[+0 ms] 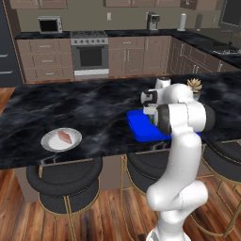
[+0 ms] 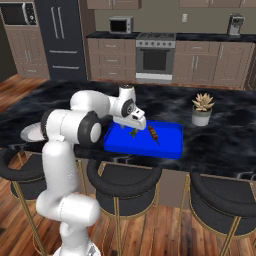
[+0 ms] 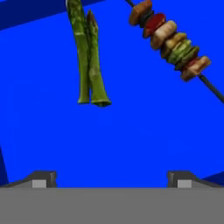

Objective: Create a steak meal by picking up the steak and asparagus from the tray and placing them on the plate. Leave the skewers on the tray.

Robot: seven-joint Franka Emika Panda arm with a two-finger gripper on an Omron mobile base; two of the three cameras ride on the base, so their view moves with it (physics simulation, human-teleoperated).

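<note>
Gripper (image 3: 109,179) wide open and empty low over the blue tray (image 3: 131,140), asparagus (image 3: 89,61) upper left in the hand view, skewer (image 3: 173,41) upper right, steak (image 1: 64,137) already plated: risk of snagging the skewer beside the stalks.

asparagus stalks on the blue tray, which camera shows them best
The hand view: the thin dark green asparagus stalks lie large and sharp on the bright blue rectangular tray. The right base view shows them as a small dark fleck; in the left base view the arm covers that spot.
</note>
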